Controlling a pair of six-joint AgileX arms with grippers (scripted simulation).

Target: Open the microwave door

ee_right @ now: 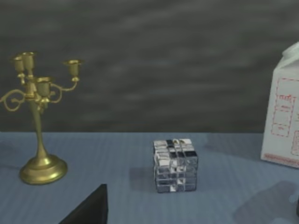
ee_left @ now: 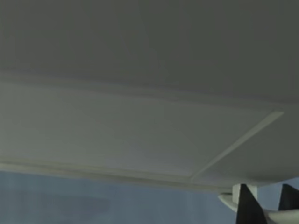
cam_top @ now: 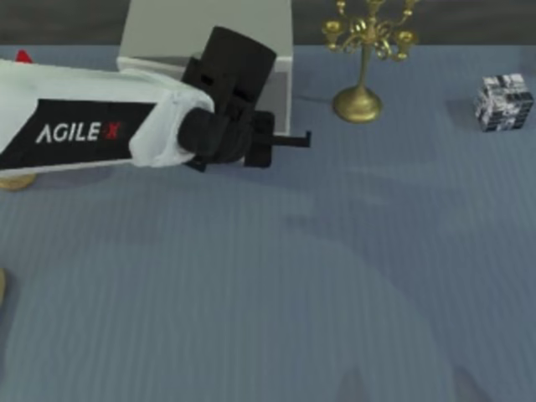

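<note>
The microwave (cam_top: 205, 29) stands at the back of the table, left of centre, and its pale grey body fills the left wrist view. My left arm reaches in from the left across its front, with the left gripper (cam_top: 297, 140) at the front right corner. In the left wrist view the microwave door (ee_left: 117, 135) shows as a flat panel with a seam. Two dark fingertips (ee_left: 245, 207) stand close together on either side of the pale handle bar (ee_left: 229, 200), so the left gripper (ee_left: 267, 205) is shut on it. The arm hides the door front in the top view. My right gripper (ee_right: 201, 196) is open and far off, out of the top view.
A gold candelabra (cam_top: 362, 50) stands just right of the microwave. A mirrored cube (cam_top: 503, 102) sits at the back right. The right wrist view also shows a white carton (ee_right: 282, 121) beyond the cube (ee_right: 175, 165). A gold base (cam_top: 15, 180) lies at the left edge.
</note>
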